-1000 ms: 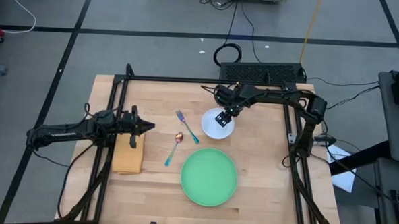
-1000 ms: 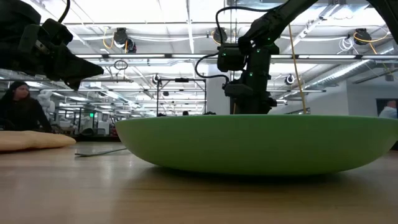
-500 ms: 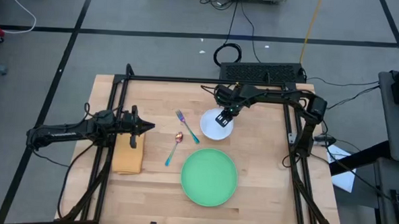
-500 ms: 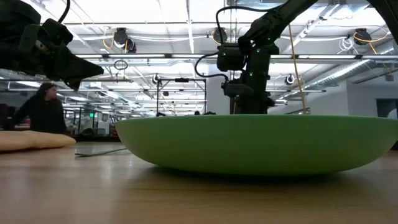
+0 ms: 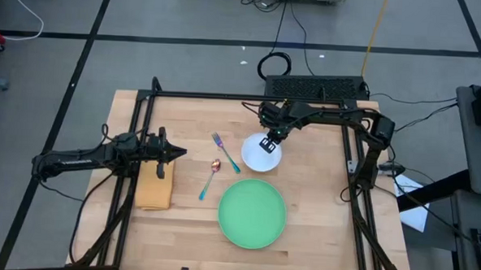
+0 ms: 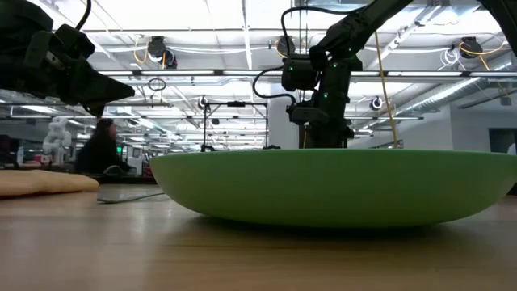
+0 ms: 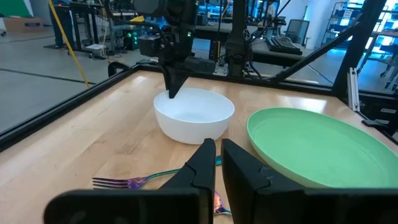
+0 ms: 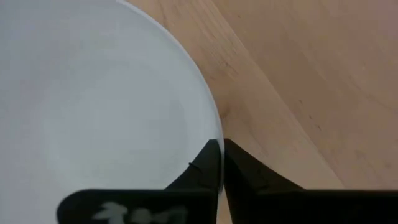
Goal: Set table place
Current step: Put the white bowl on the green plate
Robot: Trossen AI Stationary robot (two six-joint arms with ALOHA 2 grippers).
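The table point(image 5: 318, 228) carries one green plate point(image 5: 252, 213), one white bowl point(image 5: 256, 154), one fork point(image 5: 223, 150), one spoon point(image 5: 211, 177) and one folded tan cloth point(image 5: 153, 189). Two arms are present, each with one gripper: left gripper point(image 5: 177, 153), right gripper point(image 5: 268, 142). One person point(image 6: 101, 145) is visible in the room beyond.

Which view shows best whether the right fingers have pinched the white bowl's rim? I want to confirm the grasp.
The right wrist view: the right gripper has its fingers shut on the white bowl, rim between them. The left wrist view shows it farther off; the high view shows only its place; the low view hides the bowl behind the green plate.
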